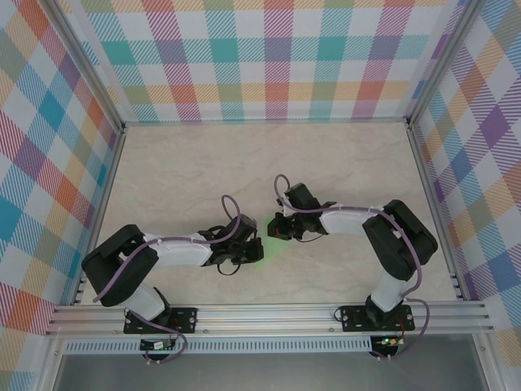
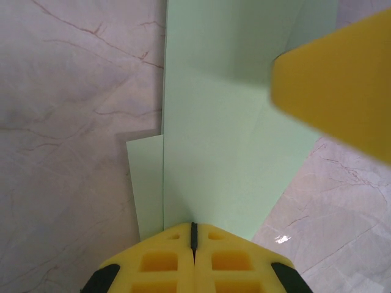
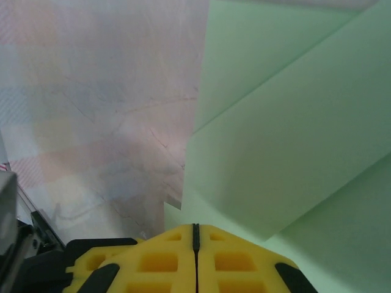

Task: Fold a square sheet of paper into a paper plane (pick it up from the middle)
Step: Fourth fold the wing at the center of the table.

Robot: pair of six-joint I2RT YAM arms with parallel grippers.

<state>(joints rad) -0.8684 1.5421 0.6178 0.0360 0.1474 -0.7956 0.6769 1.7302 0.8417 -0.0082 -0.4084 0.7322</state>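
The square sheet of paper [image 1: 267, 244] is pale mint green and folded into overlapping layers. It sits between my two grippers at the middle of the table. In the left wrist view, the paper [image 2: 220, 122] runs forward from my left gripper [image 2: 194, 227], whose yellow jaws are shut on its near edge beside a long crease. A yellow finger [image 2: 342, 85] of the right gripper reaches over the paper's far right side. In the right wrist view, my right gripper [image 3: 195, 227] is shut on the paper [image 3: 287, 134], whose folded flaps rise close ahead. From above, the left gripper [image 1: 248, 244] and right gripper [image 1: 278, 228] nearly touch.
The marble-patterned table [image 1: 179, 179] is walled by checked panels on the left [image 1: 49, 163], back [image 1: 277, 57] and right [image 1: 480, 147]. An aluminium rail [image 1: 269, 318] runs along the near edge, carrying both arm bases.
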